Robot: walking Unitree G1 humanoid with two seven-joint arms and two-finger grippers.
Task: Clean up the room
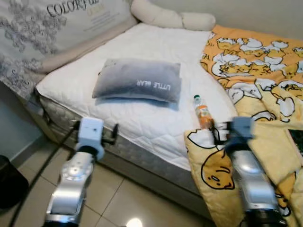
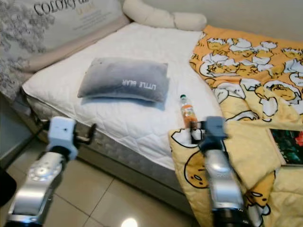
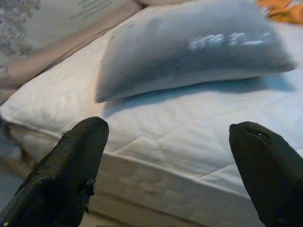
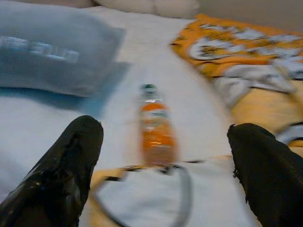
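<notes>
An orange drink bottle with a green cap lies on the white mattress, right beside the edge of a yellow duck-print blanket. My right gripper is open, hovering just short of the bottle, which sits centred between its fingers. A grey pillow with white lettering rests in the middle of the bed. My left gripper is open and empty at the bed's near edge, pointing at the pillow.
Beige bolsters lie at the far end of the bed. A printed mattress cover leans along the left side. A dark book rests on the blanket at right. A black object stands on the tiled floor at left.
</notes>
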